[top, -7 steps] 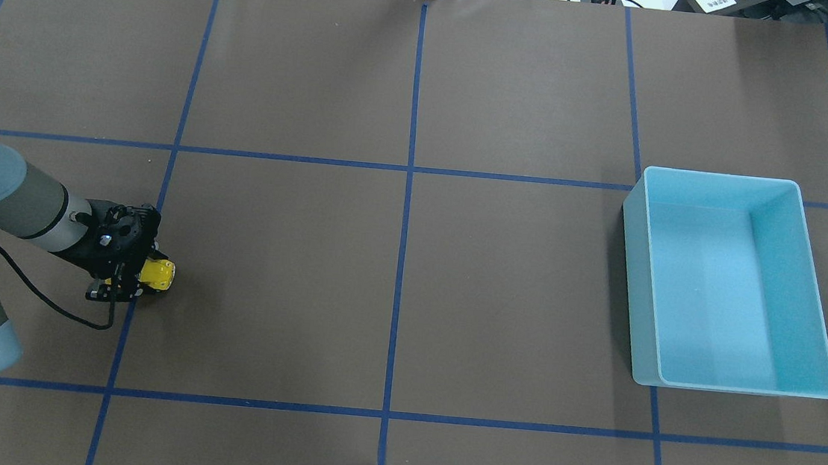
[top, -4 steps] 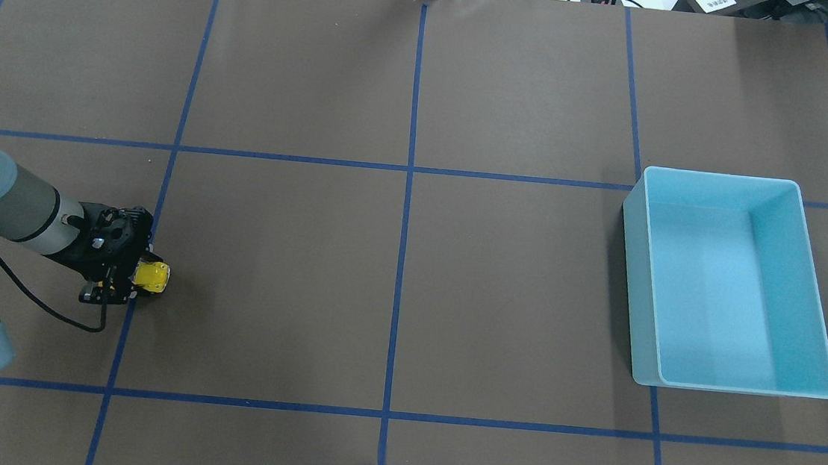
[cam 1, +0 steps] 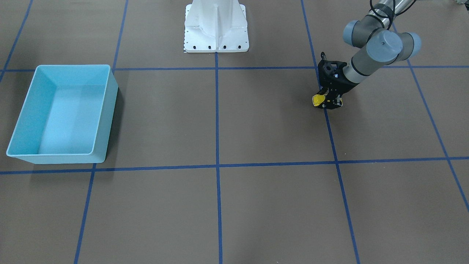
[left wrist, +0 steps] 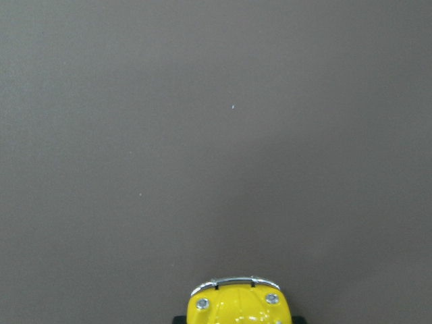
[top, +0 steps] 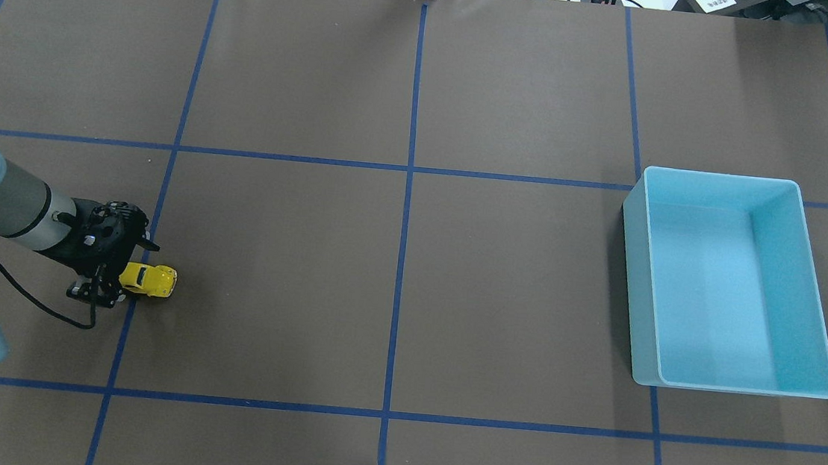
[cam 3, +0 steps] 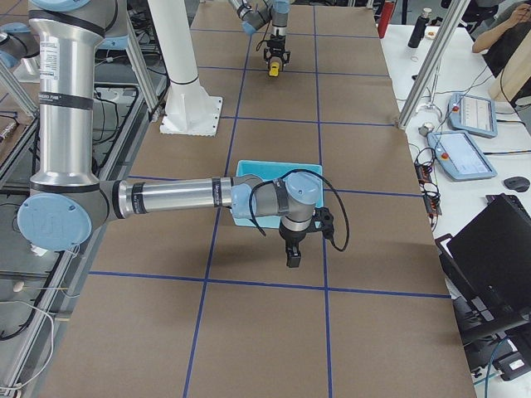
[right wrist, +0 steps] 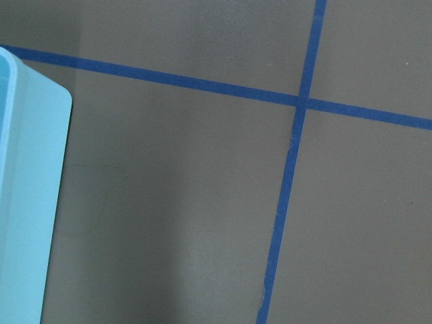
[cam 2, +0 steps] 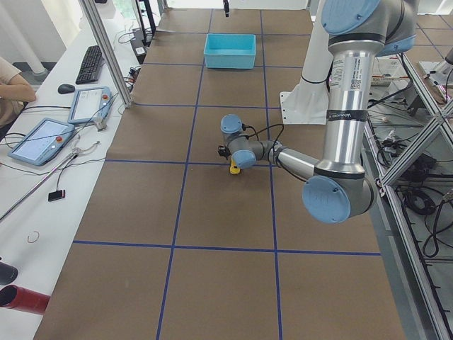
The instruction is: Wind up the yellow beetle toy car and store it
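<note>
The yellow beetle toy car sits on the brown mat at the table's left side, its nose pointing right. My left gripper is low at the car's rear and is opening to let it go, with most of the car sticking out in front. The car also shows in the front-facing view and the left wrist view, where only its nose and bumper show. My right gripper hangs over the mat beside the light blue bin. I cannot tell whether it is open or shut.
The light blue bin stands empty at the far right of the table, far from the car. Its corner shows in the right wrist view. Blue tape lines cross the mat. The white robot base stands at the table's near edge.
My left gripper and wrist have drawn back slightly to the left. The car has shifted slightly right and down, and more of it now shows in front of the gripper.
</note>
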